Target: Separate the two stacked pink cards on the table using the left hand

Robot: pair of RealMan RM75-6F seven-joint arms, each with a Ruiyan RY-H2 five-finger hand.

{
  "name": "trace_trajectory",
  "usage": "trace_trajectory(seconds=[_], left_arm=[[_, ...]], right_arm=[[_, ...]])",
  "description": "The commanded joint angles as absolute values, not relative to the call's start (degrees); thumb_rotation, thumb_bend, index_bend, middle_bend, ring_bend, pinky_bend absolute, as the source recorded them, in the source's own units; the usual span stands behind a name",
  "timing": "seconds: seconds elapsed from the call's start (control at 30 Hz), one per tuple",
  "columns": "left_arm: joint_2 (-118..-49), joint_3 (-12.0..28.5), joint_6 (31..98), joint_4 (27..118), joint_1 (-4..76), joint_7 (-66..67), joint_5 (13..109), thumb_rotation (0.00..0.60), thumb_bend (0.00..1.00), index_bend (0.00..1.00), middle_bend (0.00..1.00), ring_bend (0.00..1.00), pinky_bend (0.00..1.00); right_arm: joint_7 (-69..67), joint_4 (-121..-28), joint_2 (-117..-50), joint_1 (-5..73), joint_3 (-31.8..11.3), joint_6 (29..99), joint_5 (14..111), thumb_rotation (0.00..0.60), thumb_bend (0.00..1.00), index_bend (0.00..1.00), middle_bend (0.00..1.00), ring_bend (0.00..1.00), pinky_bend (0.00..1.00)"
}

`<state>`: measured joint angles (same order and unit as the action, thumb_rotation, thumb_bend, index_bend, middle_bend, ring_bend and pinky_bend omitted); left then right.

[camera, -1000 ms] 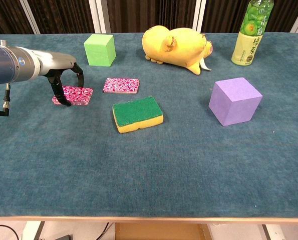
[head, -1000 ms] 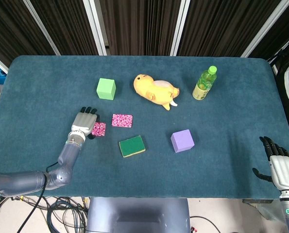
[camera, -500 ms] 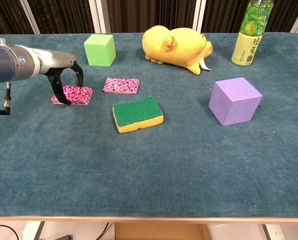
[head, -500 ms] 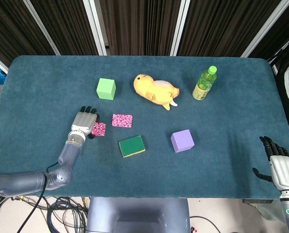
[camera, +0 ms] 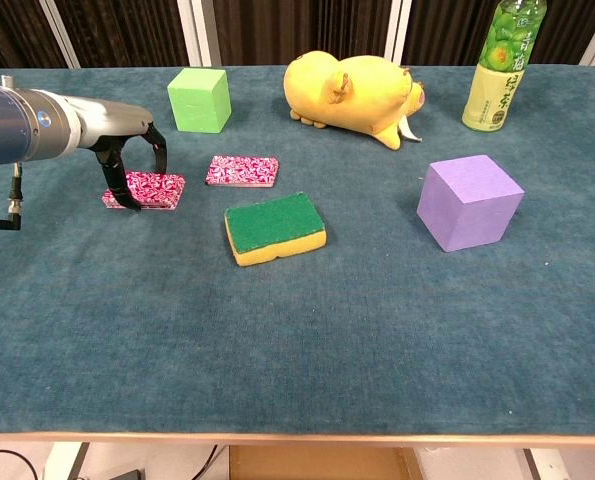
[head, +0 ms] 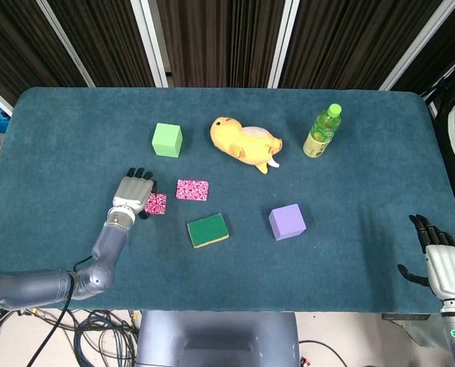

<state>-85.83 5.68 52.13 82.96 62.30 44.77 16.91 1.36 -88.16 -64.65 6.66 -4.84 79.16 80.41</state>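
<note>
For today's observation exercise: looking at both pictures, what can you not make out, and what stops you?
- Head view: the left hand covers part of one pink card.
- Chest view: the bottle has its cap cut off by the top edge; the right hand lies outside the frame.
- Both views: the bottle's label print is too small.
</note>
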Motion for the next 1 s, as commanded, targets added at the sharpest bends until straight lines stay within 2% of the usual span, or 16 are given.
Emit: trace_trajectory(seconds=[0.03, 0.73, 0.87, 1.0], left_arm=[[-85.3, 5.9, 52.6, 83.8, 62.4, 44.9, 17.1, 0.600, 0.30, 0.47, 0.19, 0.00, 0.00], [-83.0, 5.8, 53.5, 87.2, 62.9, 45.8, 15.9, 0.600, 0.30, 0.47, 0.20, 0.00, 0.00], [-81.4, 5.3, 54.4, 90.2, 62.7, 46.3, 16.1, 0.600, 0.30, 0.47, 0.19, 0.00, 0.00], [-77.3, 4.5, 57.0, 97.6, 61.3, 45.5, 18.4, 0.600, 0.30, 0.47, 0.19, 0.00, 0.00]], right_arm=[[1.4, -88.1, -64.7, 6.7, -4.8, 79.1, 80.4, 0.600, 0.20, 0.05, 0.08, 0.15, 0.22], [1.5, -88.2, -64.7, 6.7, -4.9, 79.0, 80.3, 0.600, 0.20, 0.05, 0.08, 0.15, 0.22], [1.4, -88.1, -64.7, 6.7, -4.9, 79.1, 80.3, 0.600, 0.20, 0.05, 0.08, 0.15, 0.22], [1.1, -88.3, -64.5, 6.5, -4.9, 79.6, 80.6, 0.600, 0.20, 0.05, 0.08, 0.15, 0.22]])
